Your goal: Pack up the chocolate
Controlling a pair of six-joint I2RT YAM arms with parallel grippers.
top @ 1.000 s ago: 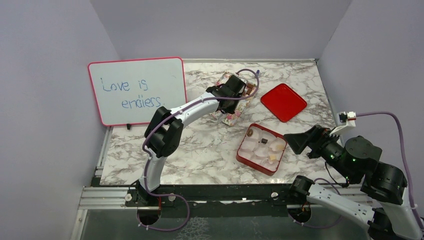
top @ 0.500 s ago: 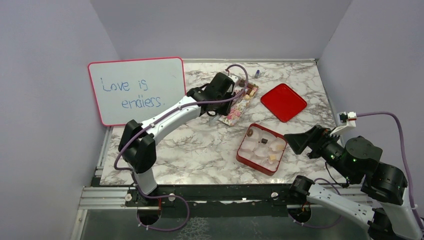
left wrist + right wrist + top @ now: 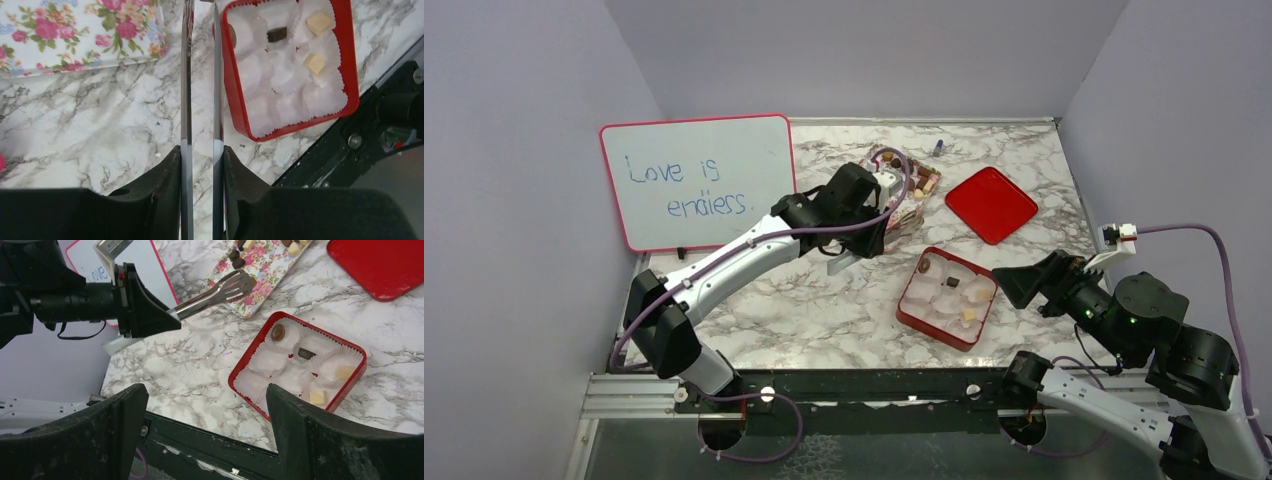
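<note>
I am holding one pair of metal tongs [image 3: 210, 296] in my left tool [image 3: 201, 150], whose fingers are pinching in narrowly on the two blades. My right tool [image 3: 205, 390] is hanging wide open with nothing between its fingers, near the front right of the counter [image 3: 824, 300]. One chocolate is held between the tongs' tips; the rest are lying in two places. Four are sitting in the one red box [image 3: 245, 359], each in a white paper cup: one round brown, one dark block and two cream blocks. The others are clustering at the far end of the one floral tray [image 3: 265, 277]; I am counting at least six there, dark, brown and cream, but the frame edge is cutting some off. The dark block in the box is lying flat and slightly oblong, its longer side running roughly parallel to the box wall facing the one red lid [image 3: 991, 204]. The other pieces are too squat for me to tell a long axis. The tongs are pointing straight out from my left tool, with their tips showing over the tray's near end in the right wrist view. One whiteboard [image 3: 699, 180] is standing at the left, and one small blue-capped object [image 3: 938, 147] is lying by the far edge.
</note>
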